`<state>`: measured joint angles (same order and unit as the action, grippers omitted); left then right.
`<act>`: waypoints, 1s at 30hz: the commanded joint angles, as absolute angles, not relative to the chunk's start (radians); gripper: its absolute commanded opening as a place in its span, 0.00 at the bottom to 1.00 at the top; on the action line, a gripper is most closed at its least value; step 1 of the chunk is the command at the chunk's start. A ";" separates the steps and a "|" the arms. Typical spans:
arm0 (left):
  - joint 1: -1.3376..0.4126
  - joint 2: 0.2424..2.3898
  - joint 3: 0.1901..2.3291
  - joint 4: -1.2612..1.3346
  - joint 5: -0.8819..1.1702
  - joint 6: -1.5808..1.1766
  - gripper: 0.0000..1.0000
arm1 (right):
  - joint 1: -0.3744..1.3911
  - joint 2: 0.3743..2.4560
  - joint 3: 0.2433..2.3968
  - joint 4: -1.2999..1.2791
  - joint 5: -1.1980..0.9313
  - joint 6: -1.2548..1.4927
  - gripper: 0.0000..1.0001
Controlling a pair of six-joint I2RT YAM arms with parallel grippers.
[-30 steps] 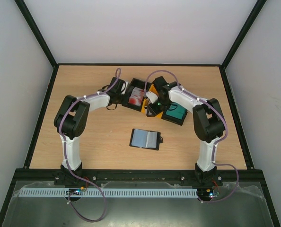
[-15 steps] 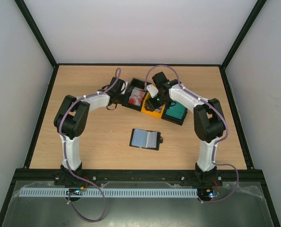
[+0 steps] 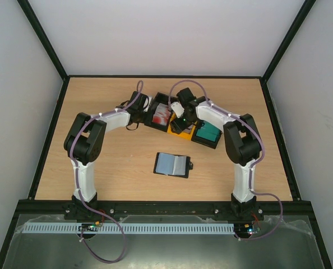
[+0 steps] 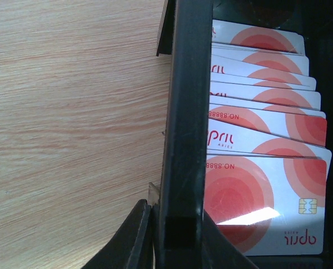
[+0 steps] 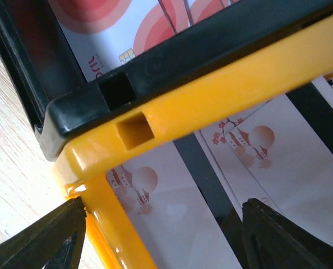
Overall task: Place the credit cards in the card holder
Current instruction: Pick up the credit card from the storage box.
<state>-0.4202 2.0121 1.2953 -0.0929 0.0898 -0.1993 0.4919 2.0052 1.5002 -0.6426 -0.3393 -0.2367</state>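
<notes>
The card holder (image 3: 172, 164) lies open on the table, its grey inside facing up, apart from both arms. White credit cards with red circles (image 4: 264, 140) stand stacked in a black tray (image 4: 180, 112). My left gripper (image 4: 177, 238) is shut on that tray's left wall. Pale white credit cards with a faint print (image 5: 172, 224) lie in the yellow tray (image 5: 222, 89). My right gripper (image 5: 166, 235) hangs open just above them; one finger is outside the yellow wall and the other is over the cards, and it holds nothing. Teal credit cards (image 3: 208, 132) fill a third tray.
The three trays stand in a row at the back middle of the table: the black tray (image 3: 161, 115), the yellow tray (image 3: 179, 128) and another black tray (image 3: 207, 135). Both arms reach in over them from either side.
My right gripper has opened wide and shifted back and slightly left over the yellow tray. The left gripper, the trays and the card holder have not moved.
</notes>
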 commanded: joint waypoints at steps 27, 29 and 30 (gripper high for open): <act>-0.431 2.059 1.370 -0.003 0.218 -0.107 0.10 | 0.518 2.055 1.530 -0.806 -0.364 -0.341 0.90; -0.431 2.062 1.375 0.005 0.237 -0.092 0.10 | 0.523 2.063 1.540 -0.818 -0.395 -0.333 0.90; -0.431 2.065 1.380 0.008 0.246 -0.089 0.11 | 0.526 2.068 1.544 -0.825 -0.414 -0.330 0.90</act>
<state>-0.4271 2.0453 1.3384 -0.0868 0.1123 -0.0887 0.5117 2.0769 1.5486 -0.7574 -0.3653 -0.3435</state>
